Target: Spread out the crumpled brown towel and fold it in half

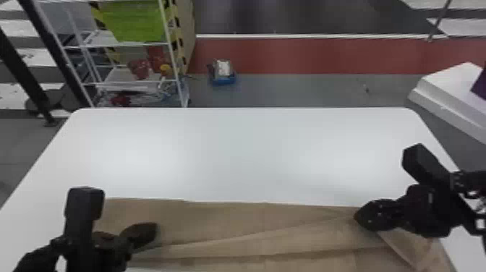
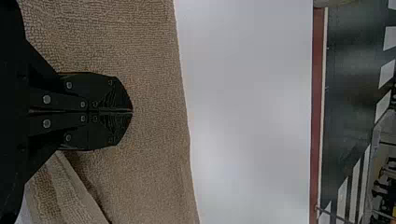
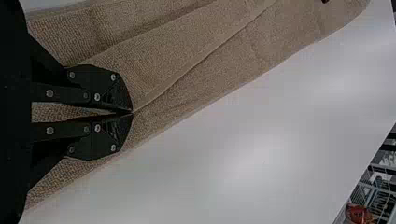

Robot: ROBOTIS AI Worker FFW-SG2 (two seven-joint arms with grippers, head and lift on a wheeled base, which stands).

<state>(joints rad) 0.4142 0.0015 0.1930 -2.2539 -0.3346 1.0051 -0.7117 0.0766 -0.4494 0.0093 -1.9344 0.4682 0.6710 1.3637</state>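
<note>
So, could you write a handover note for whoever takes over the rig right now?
Left tool: shut, over the left part of the brown towel, nothing seen between its fingertips.
Right tool: shut on a fold toward the towel's right end.
Towel: spread wide along the near side of the table.
Done: opened out sideways, far edge nearly straight.
To do: lengthwise folds and a slanting flap at right seem to need flattening; then fold in half.

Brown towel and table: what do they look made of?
Brown towel: matte terry-type cloth, going by its pebbly, looped surface; cotton or a blend, the look doesn't settle it. Table: smooth white top with a slight sheen, shown by soft, blurry light patches; probably laminate, though plastic or painted board is possible.
</note>
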